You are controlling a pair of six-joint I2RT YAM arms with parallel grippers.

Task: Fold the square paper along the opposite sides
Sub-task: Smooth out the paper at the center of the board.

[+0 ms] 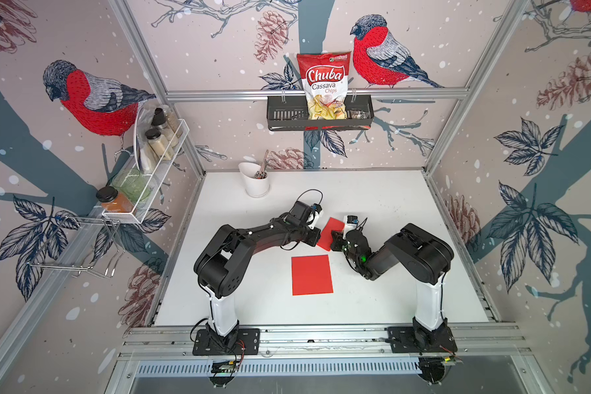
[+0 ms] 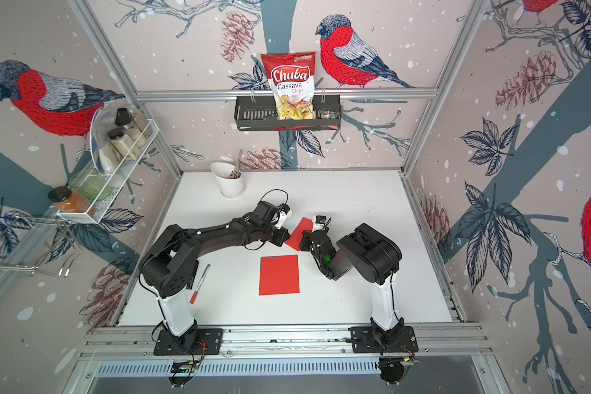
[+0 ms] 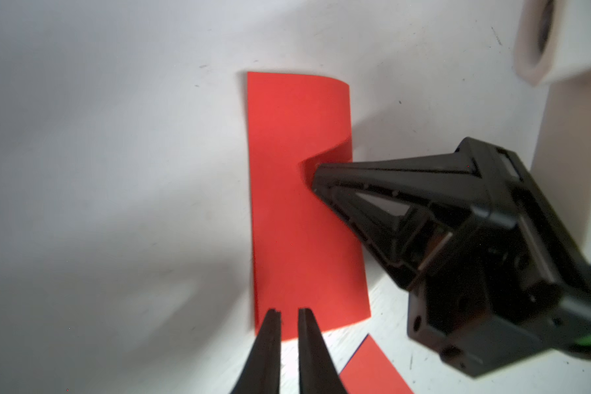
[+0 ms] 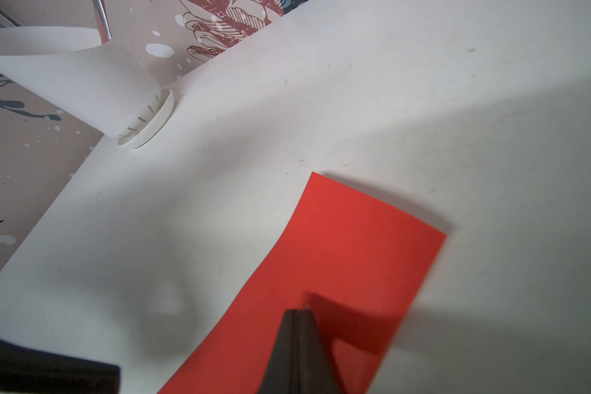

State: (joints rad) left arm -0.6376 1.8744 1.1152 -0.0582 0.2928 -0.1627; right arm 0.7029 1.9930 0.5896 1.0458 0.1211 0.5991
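Observation:
A red paper (image 3: 297,191), folded into a long strip, lies flat on the white table between my two grippers; it also shows in both top views (image 1: 331,227) (image 2: 301,228). My right gripper (image 4: 299,311) is shut, and its closed tip (image 3: 316,177) presses down on the strip near one long edge, where the top layer buckles a little. My left gripper (image 3: 289,312) hovers over one short end of the strip with its jaws a narrow gap apart and nothing gripped. A second red sheet (image 1: 312,274), flat and unfolded, lies nearer the table's front.
A white cup (image 1: 256,180) holding utensils stands at the back of the table. A red marker (image 2: 200,283) lies by the left arm's base. A wire rack of jars (image 1: 157,160) hangs on the left wall, and a black basket (image 1: 280,114) with a chips bag on the back wall.

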